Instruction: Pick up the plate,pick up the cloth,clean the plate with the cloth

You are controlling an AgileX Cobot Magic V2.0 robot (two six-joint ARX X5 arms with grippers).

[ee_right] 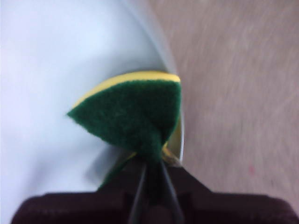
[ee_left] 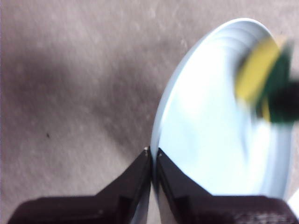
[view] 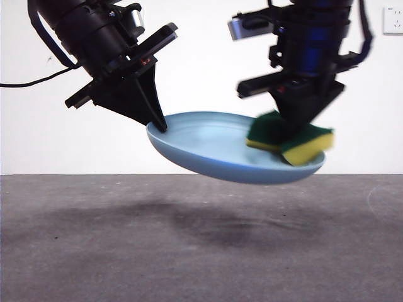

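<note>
Both arms raised, left gripper (view: 160, 123) and right gripper (view: 296, 135) fingers pinched closed.

A bare lab setup: grey table (view: 201, 251), plain white wall (view: 201, 75), wall socket (view: 393, 20).

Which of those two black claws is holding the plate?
The left gripper: its jaws pinch the plate's rim. The right gripper holds the sponge.

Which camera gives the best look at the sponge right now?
The right wrist view: the sponge fills the middle, sharp, green face up with a yellow edge, pinched in the right gripper over the plate. The front view shows it from the side, partly behind the gripper. The left wrist view shows only a blur.
</note>
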